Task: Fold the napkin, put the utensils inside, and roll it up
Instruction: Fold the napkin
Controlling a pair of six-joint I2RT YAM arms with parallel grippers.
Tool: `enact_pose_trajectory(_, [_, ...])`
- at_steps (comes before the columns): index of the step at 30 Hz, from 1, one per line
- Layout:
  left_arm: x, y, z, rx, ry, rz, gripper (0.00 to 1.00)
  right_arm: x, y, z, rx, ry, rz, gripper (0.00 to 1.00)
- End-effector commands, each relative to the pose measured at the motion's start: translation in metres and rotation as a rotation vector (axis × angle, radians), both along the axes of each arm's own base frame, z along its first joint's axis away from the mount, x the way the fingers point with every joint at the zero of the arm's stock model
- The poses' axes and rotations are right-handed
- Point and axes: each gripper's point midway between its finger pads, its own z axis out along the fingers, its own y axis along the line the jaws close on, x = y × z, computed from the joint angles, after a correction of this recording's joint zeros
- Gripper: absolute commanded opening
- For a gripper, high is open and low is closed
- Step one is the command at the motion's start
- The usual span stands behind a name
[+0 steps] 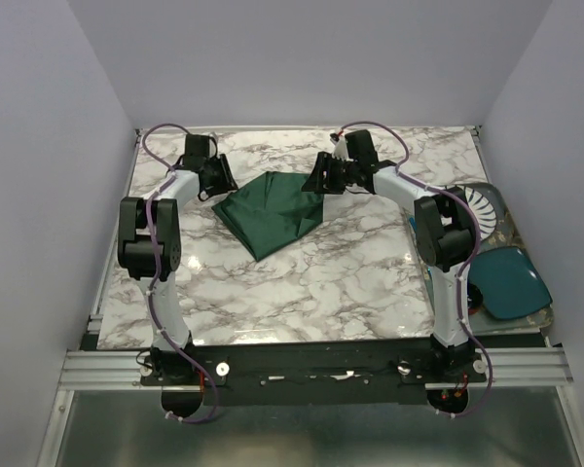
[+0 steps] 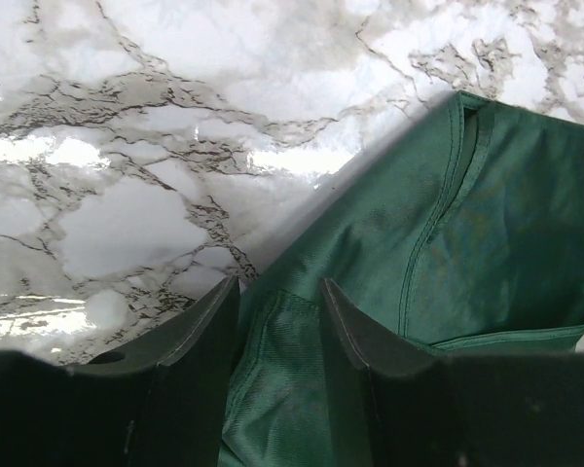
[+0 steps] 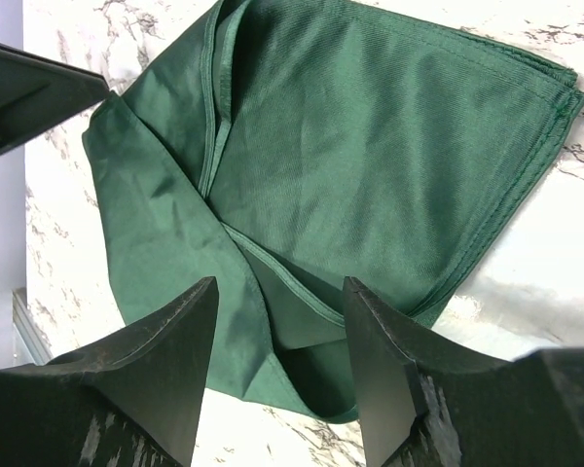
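Top external shows the folding step: left gripper (image 2: 280, 288) and right gripper (image 3: 282, 288) straddle the napkin (image 1: 273, 219) edges, jaws parted; next they likely must pinch.

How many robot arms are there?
2. The left arm stands at the left side of the table, the right arm at its right side. Both reach toward the far end, their jaws at the green napkin. None seems hidden.
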Motion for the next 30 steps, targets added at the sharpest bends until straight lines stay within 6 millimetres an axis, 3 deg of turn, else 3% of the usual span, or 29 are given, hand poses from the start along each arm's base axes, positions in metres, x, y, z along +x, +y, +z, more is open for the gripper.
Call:
enact_pose_trajectory(1, [-0.003,-0.005,-0.003,0.051,0.007,-0.025,0.47,-0.003,0.006,0.025,0.028,-0.039,0.036,0.62])
enact_pose_trajectory(10, [-0.005,-0.006,-0.011,0.098,0.031,-0.031,0.38,-0.006,0.004,0.030,0.031,-0.042,0.034,0.62])
enact_pose_trajectory(13, [-0.007,0.001,-0.010,0.133,0.035,-0.013,0.48,-0.006,0.004,0.032,0.033,-0.046,0.034,0.62])
enact_pose_trajectory(18, [-0.007,-0.003,-0.009,0.151,0.021,-0.028,0.45,-0.007,0.006,0.030,0.045,-0.027,0.038,0.62])
enact_pose_trajectory(24, [-0.002,-0.010,-0.008,0.116,0.005,-0.040,0.33,-0.008,0.005,0.028,0.041,-0.023,0.035,0.61])
enact_pose_trajectory(27, [0.000,-0.014,-0.001,0.099,-0.010,-0.049,0.22,-0.009,0.006,0.029,0.043,-0.023,0.040,0.61])
enact_pose_trajectory(30, [0.000,-0.018,0.017,0.075,-0.052,-0.045,0.04,-0.011,0.005,0.030,0.045,-0.019,0.035,0.61])
